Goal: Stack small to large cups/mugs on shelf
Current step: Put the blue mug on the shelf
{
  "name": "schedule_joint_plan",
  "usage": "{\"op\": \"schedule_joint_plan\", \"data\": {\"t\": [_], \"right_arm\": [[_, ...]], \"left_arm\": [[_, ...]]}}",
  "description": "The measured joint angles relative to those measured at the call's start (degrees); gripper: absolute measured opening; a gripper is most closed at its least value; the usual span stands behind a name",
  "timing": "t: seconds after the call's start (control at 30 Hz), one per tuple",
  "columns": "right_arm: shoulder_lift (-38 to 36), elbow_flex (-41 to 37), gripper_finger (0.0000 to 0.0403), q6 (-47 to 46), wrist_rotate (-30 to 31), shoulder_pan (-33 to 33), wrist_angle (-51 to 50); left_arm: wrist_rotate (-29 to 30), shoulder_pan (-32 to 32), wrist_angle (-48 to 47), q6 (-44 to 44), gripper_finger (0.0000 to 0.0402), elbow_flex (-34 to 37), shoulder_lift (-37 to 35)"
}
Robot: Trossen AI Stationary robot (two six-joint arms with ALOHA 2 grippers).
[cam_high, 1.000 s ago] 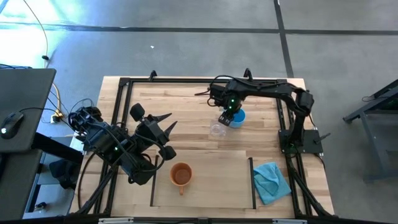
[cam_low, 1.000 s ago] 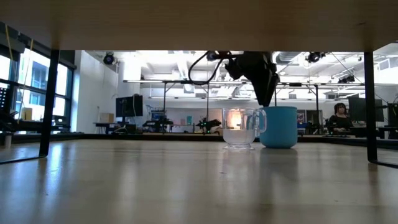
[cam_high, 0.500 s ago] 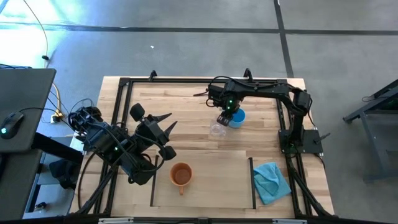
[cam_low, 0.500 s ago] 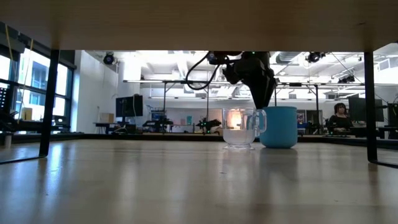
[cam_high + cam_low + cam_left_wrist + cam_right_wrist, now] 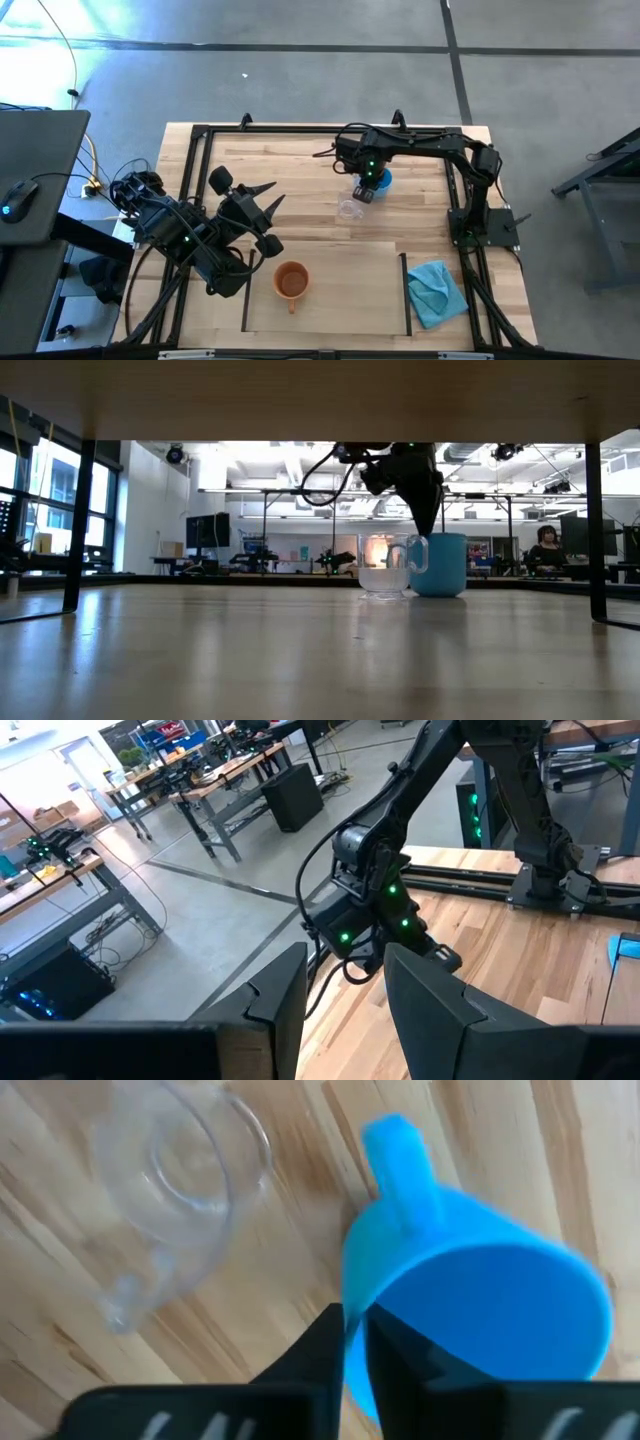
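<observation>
The blue mug (image 5: 381,181) stands on the tabletop at the far right, with my right gripper (image 5: 364,191) shut on it from above. It also shows in the low view (image 5: 440,565) and in the right wrist view (image 5: 480,1310). The clear glass cup (image 5: 349,209) stands on its base just beside it (image 5: 385,565). The orange mug (image 5: 291,281) sits upright on the pale shelf panel (image 5: 350,290) near the front. My left gripper (image 5: 270,216) hovers open at the table's left and holds nothing. My right gripper pinches the blue mug's wall at the rim (image 5: 351,1320), close to the handle (image 5: 400,1160). One finger (image 5: 395,1342) is inside the mug and the other (image 5: 318,1345) outside. The fingers point down from above. The mug's base rests on the table (image 5: 438,594).
A teal cloth (image 5: 436,291) lies at the front right, outside the shelf's right black strip (image 5: 405,295). The black frame (image 5: 300,129) runs around the table's edges, and the right arm's base (image 5: 485,225) stands at the right edge.
My right gripper has shut on the blue mug's rim after standing open around it. The mug has shifted a little toward the glass cup and stays on the table.
</observation>
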State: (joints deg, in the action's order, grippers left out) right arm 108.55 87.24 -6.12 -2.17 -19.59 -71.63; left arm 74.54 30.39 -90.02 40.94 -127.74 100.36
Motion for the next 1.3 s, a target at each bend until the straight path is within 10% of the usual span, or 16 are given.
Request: {"op": "schedule_joint_plan", "data": {"t": [0.5, 1.3], "right_arm": [[0.0, 0.0, 0.0006, 6.2, 2.6, -0.3, -6.7], [-0.1, 0.0, 0.0149, 2.1, -6.0, -0.7, -3.4]], "left_arm": [[0.0, 0.0, 0.0, -0.1, 0.0124, 0.0, 0.0], [0.0, 0.0, 0.0, -0.4, 0.0124, 0.0, 0.0]]}}
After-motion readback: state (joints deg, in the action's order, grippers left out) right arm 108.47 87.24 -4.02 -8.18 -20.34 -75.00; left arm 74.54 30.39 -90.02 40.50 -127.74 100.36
